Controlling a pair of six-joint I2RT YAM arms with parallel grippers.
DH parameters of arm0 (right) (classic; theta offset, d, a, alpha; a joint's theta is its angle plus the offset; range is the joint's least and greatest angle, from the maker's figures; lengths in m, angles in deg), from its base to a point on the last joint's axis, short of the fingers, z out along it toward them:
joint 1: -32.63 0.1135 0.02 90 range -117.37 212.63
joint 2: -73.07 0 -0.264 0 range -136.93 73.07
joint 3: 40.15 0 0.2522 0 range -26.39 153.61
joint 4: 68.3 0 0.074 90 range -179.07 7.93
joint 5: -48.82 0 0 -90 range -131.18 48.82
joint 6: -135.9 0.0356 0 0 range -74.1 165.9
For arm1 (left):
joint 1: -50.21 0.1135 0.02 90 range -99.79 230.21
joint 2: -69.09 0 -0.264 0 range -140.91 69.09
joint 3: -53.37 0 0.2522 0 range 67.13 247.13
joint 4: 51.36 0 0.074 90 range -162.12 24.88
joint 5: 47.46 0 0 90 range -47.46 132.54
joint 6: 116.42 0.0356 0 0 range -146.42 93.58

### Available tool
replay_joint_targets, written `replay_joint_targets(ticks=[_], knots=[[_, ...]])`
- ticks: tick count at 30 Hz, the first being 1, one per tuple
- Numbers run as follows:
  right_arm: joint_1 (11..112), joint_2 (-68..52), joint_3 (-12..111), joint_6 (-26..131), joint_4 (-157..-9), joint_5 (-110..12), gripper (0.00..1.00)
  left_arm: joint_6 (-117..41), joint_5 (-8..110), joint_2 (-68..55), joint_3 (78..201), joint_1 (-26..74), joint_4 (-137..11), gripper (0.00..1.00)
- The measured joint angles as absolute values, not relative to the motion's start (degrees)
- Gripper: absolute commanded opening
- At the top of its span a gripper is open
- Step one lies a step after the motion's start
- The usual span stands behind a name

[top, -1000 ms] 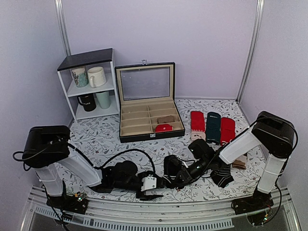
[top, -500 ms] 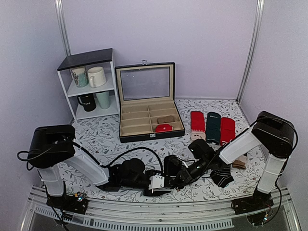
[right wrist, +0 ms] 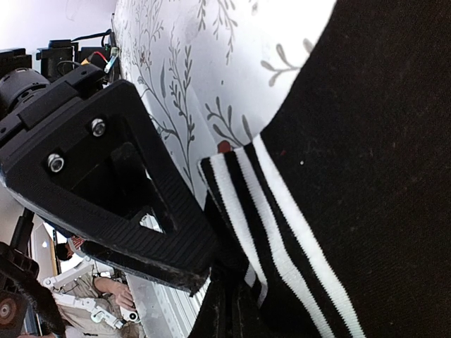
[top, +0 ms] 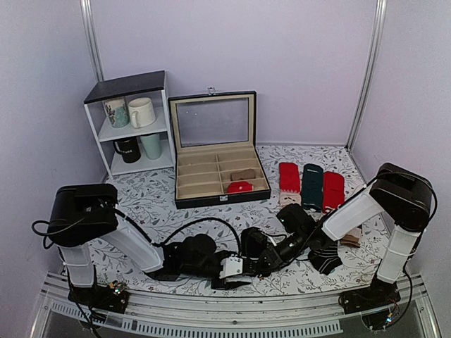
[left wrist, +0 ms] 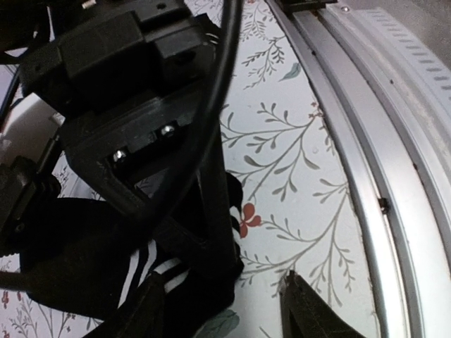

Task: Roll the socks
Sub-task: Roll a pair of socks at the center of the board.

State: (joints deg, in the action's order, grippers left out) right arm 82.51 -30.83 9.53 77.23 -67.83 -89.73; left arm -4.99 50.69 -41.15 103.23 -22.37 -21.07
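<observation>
A black sock with white bands across its cuff lies on the floral table, near the front edge. My right gripper is shut on the cuff's edge, and the left gripper's ribbed finger lies beside the bands. In the left wrist view the banded cuff sits under the right gripper's finger. My left gripper is open, with one fingertip over the cuff and the other over bare table. In the top view the left gripper meets the right gripper. A second black sock lies to the right.
The metal front rail runs close beside the left gripper. At the back stand an open compartment box holding a red roll, with red socks and a green sock to its right, and a white shelf with mugs.
My left arm has reached to the right along the front edge, bringing its gripper up against the right gripper and the cuff. The right arm has hardly moved.
</observation>
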Motion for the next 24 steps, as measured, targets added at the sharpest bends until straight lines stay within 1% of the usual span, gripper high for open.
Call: replay_joint_targets(ticks=[2, 5, 8, 10, 11, 12, 13, 18, 21, 24], knots=[[82.5, -30.8, 9.5, 77.2, -67.8, -89.8, 0.00, -5.6, 49.9, -42.1, 103.8, -22.4, -20.2, 0.48], [82.5, -30.8, 9.5, 77.2, -67.9, -89.8, 0.00, -6.3, 48.9, -43.2, 104.9, -22.3, -20.0, 0.27], [82.5, -30.4, 9.4, 77.4, -68.2, -89.8, 0.00, -7.3, 48.5, -43.8, 105.3, -22.3, -20.1, 0.18], [82.4, -29.9, 9.2, 77.6, -68.5, -89.7, 0.00, -7.6, 48.5, -43.8, 105.3, -22.3, -20.3, 0.14], [82.4, -29.7, 9.1, 77.6, -68.6, -89.6, 0.00, -7.8, 48.4, -43.8, 105.3, -22.3, -20.3, 0.10], [82.4, -29.6, 9.1, 77.7, -68.7, -89.6, 0.00, -7.9, 48.3, -43.8, 105.3, -22.3, -20.4, 0.03], [82.3, -29.6, 9.1, 77.8, -68.8, -89.5, 0.00, -8.3, 48.2, -43.8, 105.3, -22.3, -20.3, 0.00], [82.1, -29.0, 8.8, 78.1, -69.2, -89.2, 0.00, -10.1, 48.0, -43.7, 104.5, -22.3, -19.1, 0.00], [82.1, -28.9, 8.8, 78.0, -69.3, -88.9, 0.04, -10.8, 47.9, -43.8, 104.5, -22.3, -18.9, 0.00], [82.1, -28.7, 8.9, 77.8, -69.6, -88.5, 0.14, -11.5, 48.0, -43.8, 104.5, -22.3, -18.9, 0.00]])
